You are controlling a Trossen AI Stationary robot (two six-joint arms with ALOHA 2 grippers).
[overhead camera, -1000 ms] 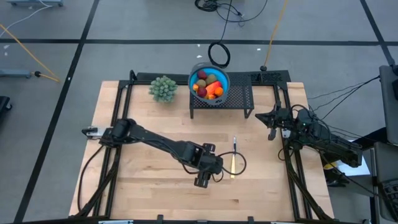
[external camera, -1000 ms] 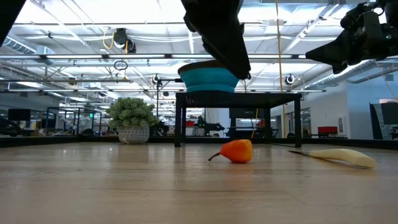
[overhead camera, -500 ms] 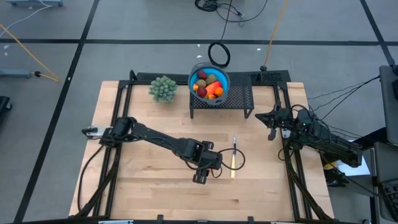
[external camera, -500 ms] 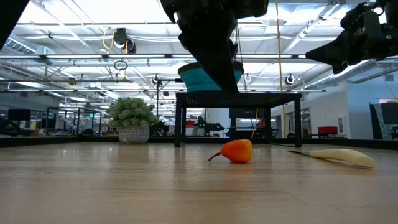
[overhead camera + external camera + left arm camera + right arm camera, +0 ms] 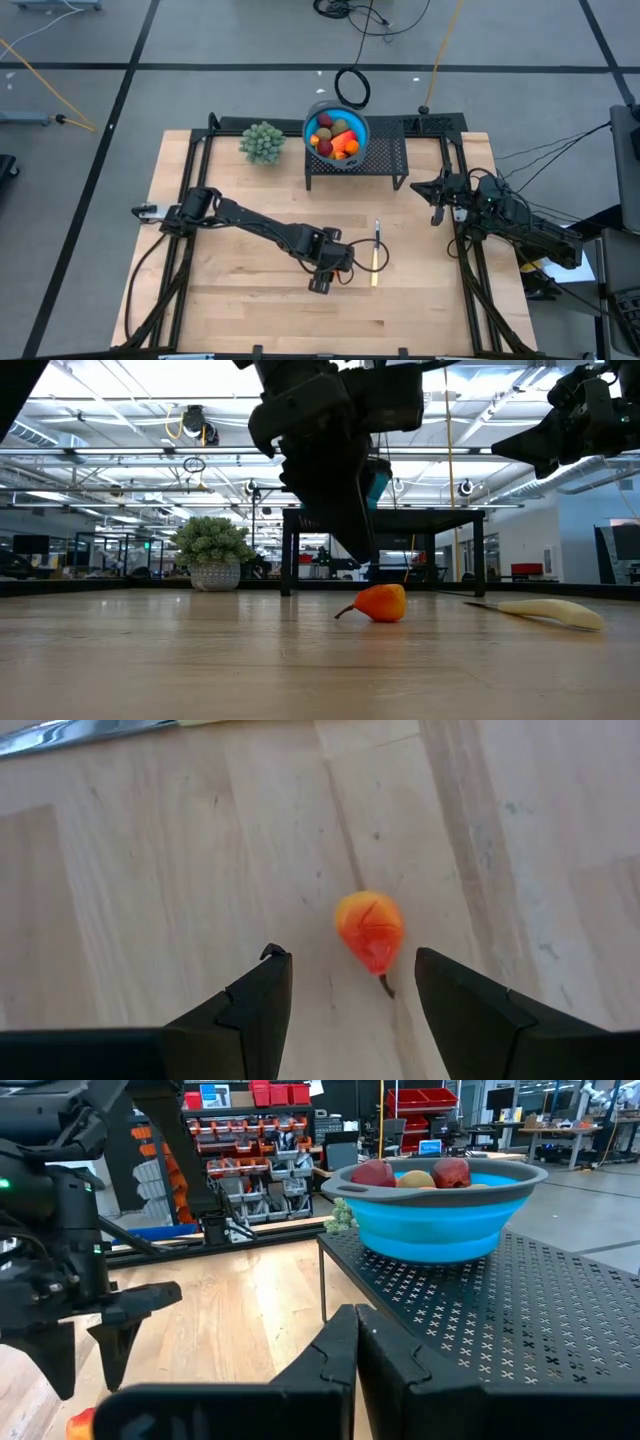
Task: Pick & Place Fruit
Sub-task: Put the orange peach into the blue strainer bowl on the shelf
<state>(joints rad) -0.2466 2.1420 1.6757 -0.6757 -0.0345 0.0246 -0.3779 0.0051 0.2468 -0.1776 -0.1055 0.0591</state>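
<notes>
- High view is showing the left arm reaching across the wooden table (image 5: 230,300), with the left gripper (image 5: 338,275) hanging over the mid-table area, just beside the knife (image 5: 376,254).
- Left wrist view is showing the left gripper (image 5: 352,982) with its jaws standing apart and holding nothing; the pear (image 5: 371,929) is lying on the wood between and just ahead of the two fingers (image 5: 262,1001), touching neither, its stem end pointing toward the camera.
- Low view is showing the pear (image 5: 379,602) resting on the table, with the left gripper (image 5: 345,525) hanging just above it and not gripping it.
- Knife (image 5: 545,612) is lying flat on the table near the pear, apart from it.
- Bowl (image 5: 336,135), blue, is sitting on the black rack (image 5: 385,160) at the far edge of the table and is holding the other fruit (image 5: 336,135), red, orange and brownish pieces.
- Plant (image 5: 262,142), a pale green ball, is standing beside the rack on the table.
- Right gripper (image 5: 437,195) is waiting at the right side of the table near the rack, raised off the wood; the right wrist view is showing its fingers (image 5: 330,1355) pressed together with nothing between them.
</notes>
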